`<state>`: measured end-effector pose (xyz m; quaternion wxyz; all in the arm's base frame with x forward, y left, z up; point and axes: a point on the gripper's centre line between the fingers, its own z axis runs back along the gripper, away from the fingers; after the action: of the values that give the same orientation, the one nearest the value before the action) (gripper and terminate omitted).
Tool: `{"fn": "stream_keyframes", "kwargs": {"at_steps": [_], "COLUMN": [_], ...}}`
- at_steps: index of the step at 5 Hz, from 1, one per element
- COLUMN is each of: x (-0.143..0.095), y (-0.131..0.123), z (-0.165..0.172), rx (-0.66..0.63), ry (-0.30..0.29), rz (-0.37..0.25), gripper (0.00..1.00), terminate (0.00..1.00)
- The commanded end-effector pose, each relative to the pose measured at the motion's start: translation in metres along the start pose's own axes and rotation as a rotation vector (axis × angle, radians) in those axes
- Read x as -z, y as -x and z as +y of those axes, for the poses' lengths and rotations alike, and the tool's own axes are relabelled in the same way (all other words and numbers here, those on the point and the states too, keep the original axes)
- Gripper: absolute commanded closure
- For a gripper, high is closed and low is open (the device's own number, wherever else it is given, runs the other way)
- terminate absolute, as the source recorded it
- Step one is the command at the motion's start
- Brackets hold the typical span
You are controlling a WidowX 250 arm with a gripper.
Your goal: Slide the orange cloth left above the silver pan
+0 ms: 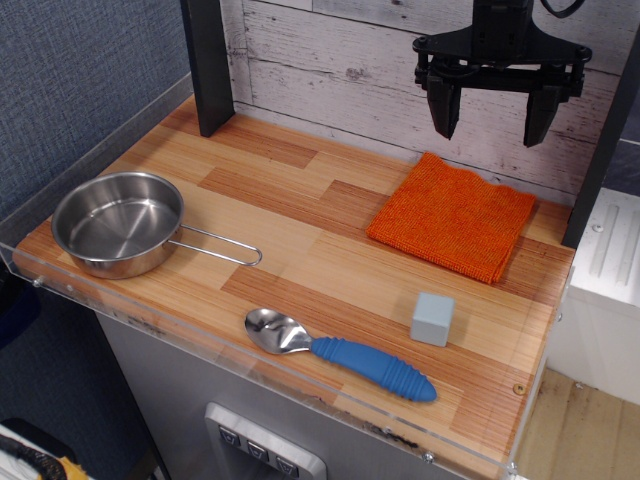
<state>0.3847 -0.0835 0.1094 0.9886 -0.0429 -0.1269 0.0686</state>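
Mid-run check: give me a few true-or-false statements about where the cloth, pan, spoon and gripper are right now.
1. The orange cloth lies at the right rear of the table. True.
2. The gripper is shut on the cloth. False: it hangs open above it, holding nothing.
3. The silver pan is empty. True.
4. The spoon lies inside the pan. False: it lies on the table near the front edge.
5. The grey block sits on the cloth. False: it stands on the wood in front of it.
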Motion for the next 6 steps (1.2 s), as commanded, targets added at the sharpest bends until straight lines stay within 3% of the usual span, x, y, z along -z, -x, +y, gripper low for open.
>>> {"fn": "stream_keyframes", "kwargs": {"at_steps": [1,4,6], "x": [0.000,0.067,0.091], "y": [0.000,0.023,0.021], "z": [0.000,0.026,0.026], "rx": [0.000,-0.021,-0.006], "ry": [0.000,-0.012,-0.045], "rz": [0.000,0.128,0.156], "gripper": [0.00,0.00,0.00], "terminate": [0.00,0.00,0.00]}}
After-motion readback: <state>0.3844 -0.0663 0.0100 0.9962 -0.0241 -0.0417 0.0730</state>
